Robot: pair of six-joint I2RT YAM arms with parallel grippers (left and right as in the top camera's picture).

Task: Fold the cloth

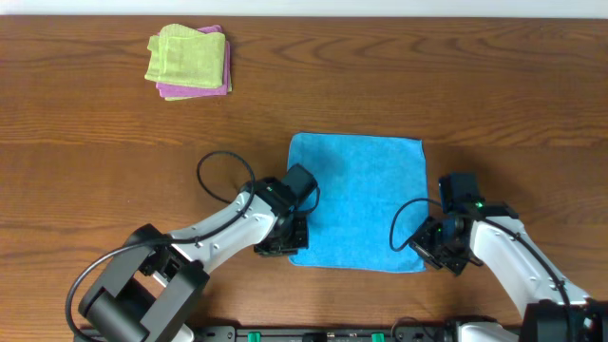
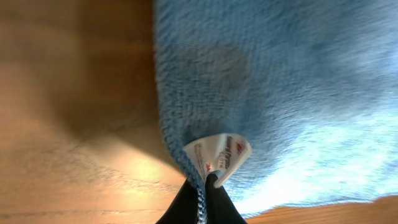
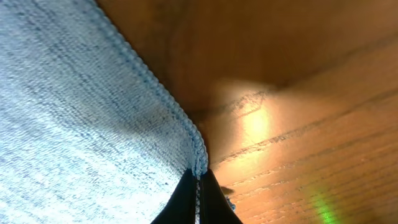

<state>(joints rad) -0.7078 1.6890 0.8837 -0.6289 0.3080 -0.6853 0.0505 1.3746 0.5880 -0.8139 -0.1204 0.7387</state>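
On the wooden table [image 1: 95,190], the square sky-blue cloth [image 1: 359,201] lies flat.
Its soft terry has a stitched hem; the left end effector [image 1: 288,249] and the right end effector [image 1: 429,255] each pinch one near corner.

Robotics lab: two arms [image 1: 223,228] at a wooden table [image 1: 427,85].

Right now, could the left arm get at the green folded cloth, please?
Probably not: the left hand is shut on a corner of the blue cloth, though nothing blocks the path to the green cloth.
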